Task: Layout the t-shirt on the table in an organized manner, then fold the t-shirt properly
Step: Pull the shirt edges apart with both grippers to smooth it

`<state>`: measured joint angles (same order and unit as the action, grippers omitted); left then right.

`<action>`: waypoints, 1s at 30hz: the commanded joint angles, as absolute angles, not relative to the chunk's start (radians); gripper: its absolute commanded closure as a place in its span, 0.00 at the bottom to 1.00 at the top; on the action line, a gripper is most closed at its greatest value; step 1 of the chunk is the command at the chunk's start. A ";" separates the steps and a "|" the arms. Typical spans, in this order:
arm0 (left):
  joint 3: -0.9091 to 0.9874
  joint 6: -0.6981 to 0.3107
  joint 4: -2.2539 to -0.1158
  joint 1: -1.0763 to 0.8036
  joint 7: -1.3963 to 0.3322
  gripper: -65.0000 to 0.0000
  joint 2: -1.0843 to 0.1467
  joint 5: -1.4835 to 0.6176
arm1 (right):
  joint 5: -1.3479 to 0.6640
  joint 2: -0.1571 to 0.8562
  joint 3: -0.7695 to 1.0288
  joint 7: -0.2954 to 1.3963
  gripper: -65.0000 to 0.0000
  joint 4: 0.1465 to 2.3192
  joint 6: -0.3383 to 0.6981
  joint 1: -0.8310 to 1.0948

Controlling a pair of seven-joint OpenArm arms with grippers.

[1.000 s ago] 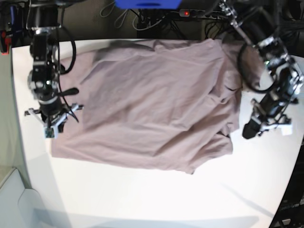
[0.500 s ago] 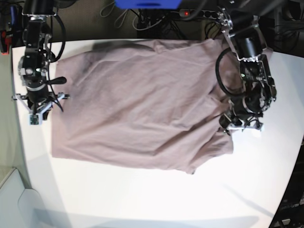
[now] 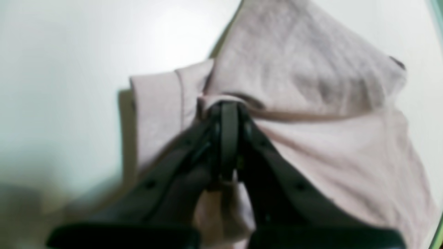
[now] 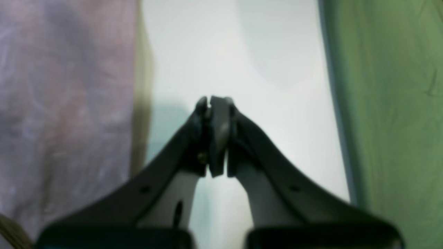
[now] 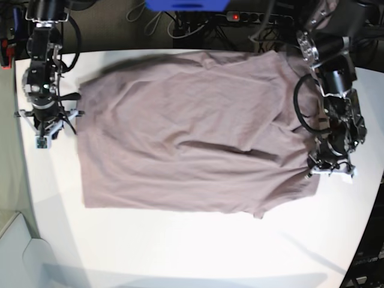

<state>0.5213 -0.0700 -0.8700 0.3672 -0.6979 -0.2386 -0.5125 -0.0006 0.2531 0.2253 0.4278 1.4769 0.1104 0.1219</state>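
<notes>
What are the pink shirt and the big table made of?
The t-shirt looks like soft cotton or a similar knit, with a dull finish, because it bends into loose folds and wrinkles. The table has a smooth, white, flat top that could be painted wood or plastic; the pictures don't settle which.

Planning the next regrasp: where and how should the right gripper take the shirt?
I'd take the shirt by its near-left corner in the base view, right gripper coming in from that view's left: the edge there lies nearly straight beside bare table, and the corner sticks out free.
</notes>
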 commanded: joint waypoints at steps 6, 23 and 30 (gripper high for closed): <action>0.522 -0.062 -0.975 0.423 -0.705 1.00 -0.274 -0.538 | 0.001 0.268 0.228 0.404 1.00 1.423 0.108 0.073; 0.515 -0.061 -1.135 0.243 -0.914 1.00 -0.251 -0.668 | -0.001 0.130 0.156 0.415 1.00 1.718 0.108 0.211; 0.513 -0.062 -1.043 0.260 -0.788 1.00 -0.251 -0.630 | -0.001 0.131 0.067 0.415 1.00 1.581 0.108 0.222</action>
